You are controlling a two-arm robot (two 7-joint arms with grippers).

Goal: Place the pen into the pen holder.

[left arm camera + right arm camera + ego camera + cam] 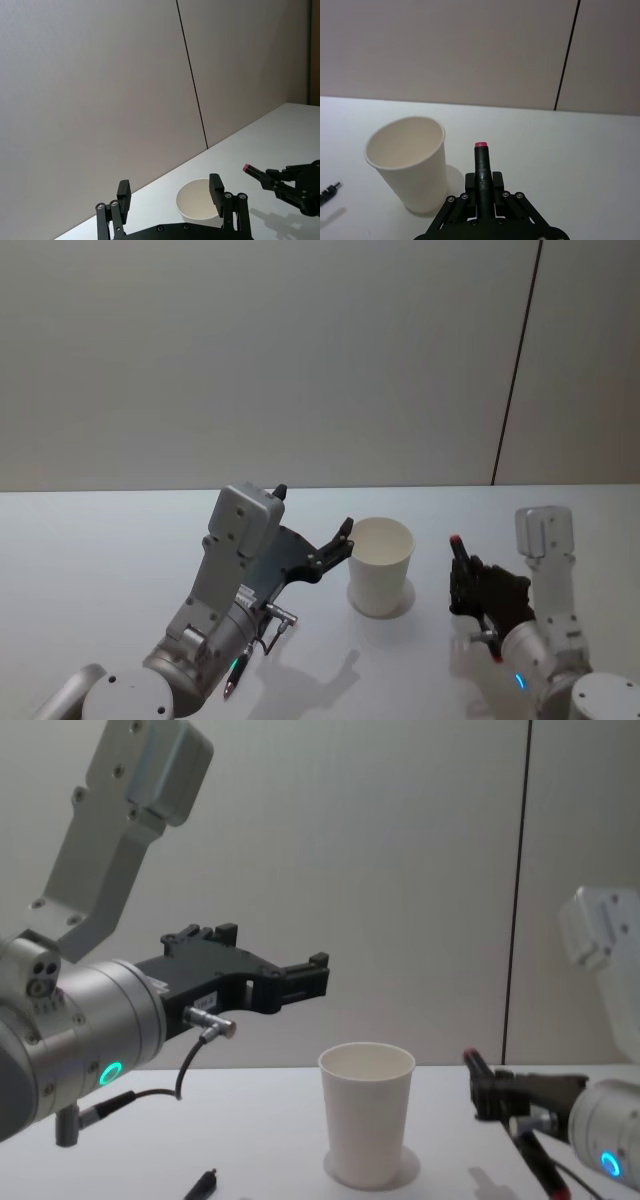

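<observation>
Two grippers are seen flanking one cup. The left gripper (335, 547), with matte black fingers spread wide and empty, is raised just left of the pen holder (380, 565). This plain white tapered paper cup with a rolled rim is stood upright on the smooth white table (100, 540). A slim black pen (458, 552), red end up, is clamped in the right gripper (465, 580), near the cup's right and apart from it.
</observation>
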